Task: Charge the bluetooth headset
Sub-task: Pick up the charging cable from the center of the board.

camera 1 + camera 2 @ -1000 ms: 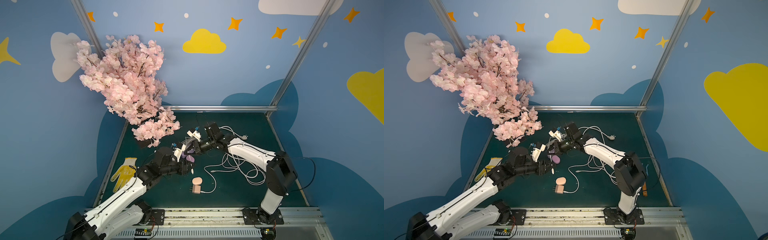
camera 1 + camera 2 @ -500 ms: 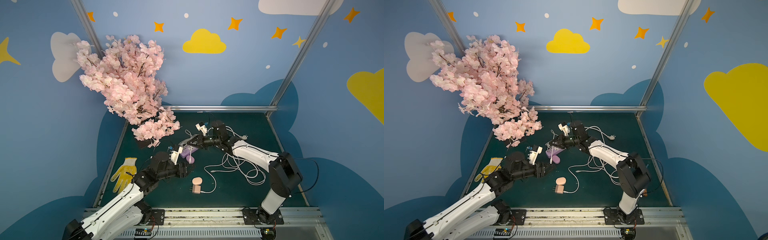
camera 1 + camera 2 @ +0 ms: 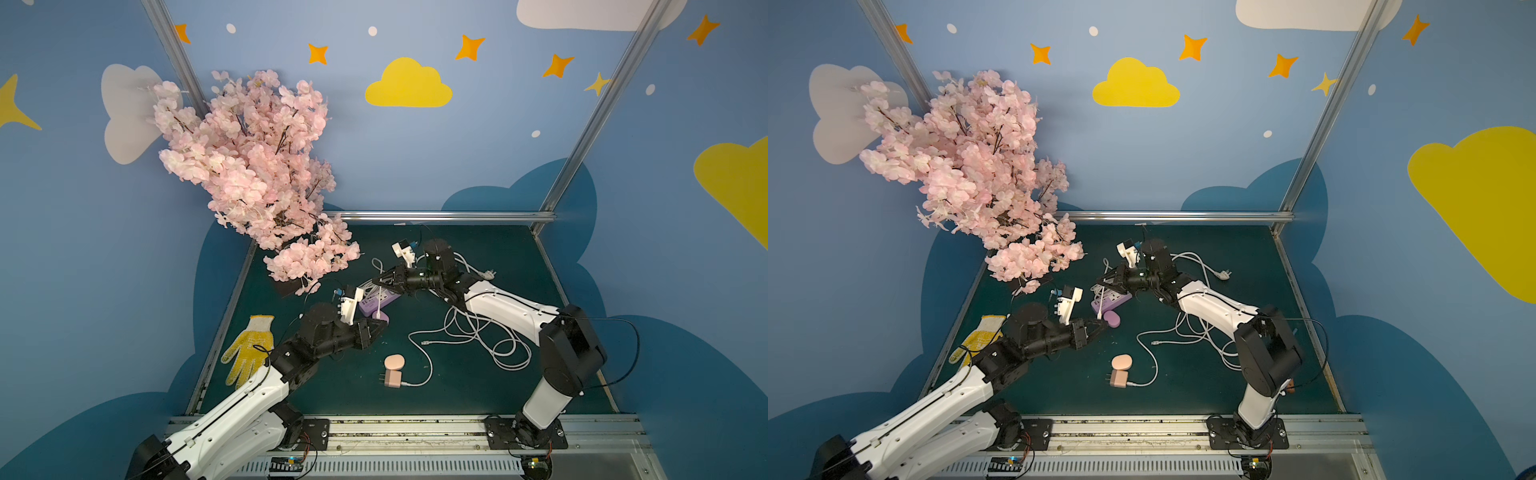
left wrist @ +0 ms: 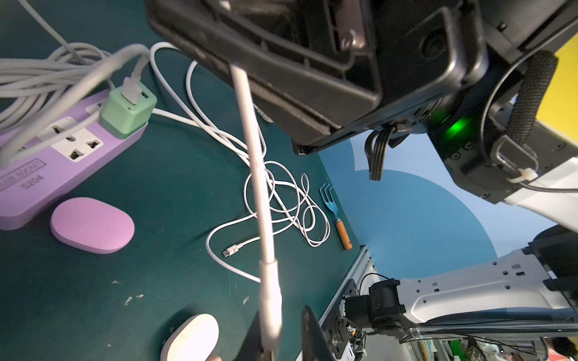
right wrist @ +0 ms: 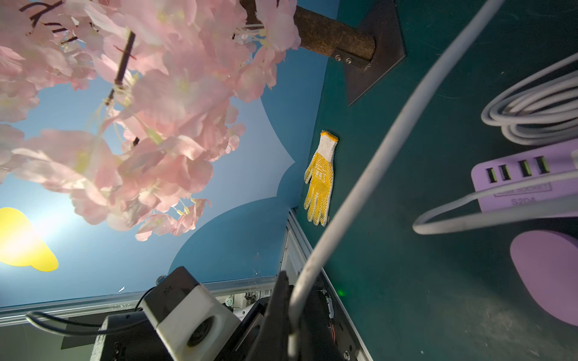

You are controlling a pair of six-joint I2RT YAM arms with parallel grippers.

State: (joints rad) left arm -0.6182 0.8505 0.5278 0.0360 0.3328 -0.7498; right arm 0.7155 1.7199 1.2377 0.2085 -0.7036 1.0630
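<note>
The purple oval headset case (image 3: 381, 318) (image 3: 1112, 319) (image 4: 92, 225) lies on the mat beside the purple power strip (image 3: 384, 297) (image 4: 47, 175). A green charger (image 4: 128, 109) sits plugged into the strip, with a white cable (image 4: 253, 140) leading from it. My right gripper (image 3: 376, 281) (image 5: 298, 278) hangs above the strip, shut on this cable. The cable drops to its plug (image 4: 270, 306), which lies between the narrowed jaws of my left gripper (image 3: 376, 328) (image 4: 286, 325), just in front of the case. The case's port does not show.
A pink case (image 3: 394, 361) and a pink charger (image 3: 392, 378) with its own cable lie near the front. A loose white cable tangle (image 3: 478, 332) lies under my right arm. A yellow glove (image 3: 249, 351) and a blossom tree (image 3: 257, 166) stand at the left. A small fork (image 4: 339, 218) lies by the right edge.
The two grippers were close together over the strip and have drawn apart, the right moving toward the back. The left jaws widened, then closed in on the plug.
</note>
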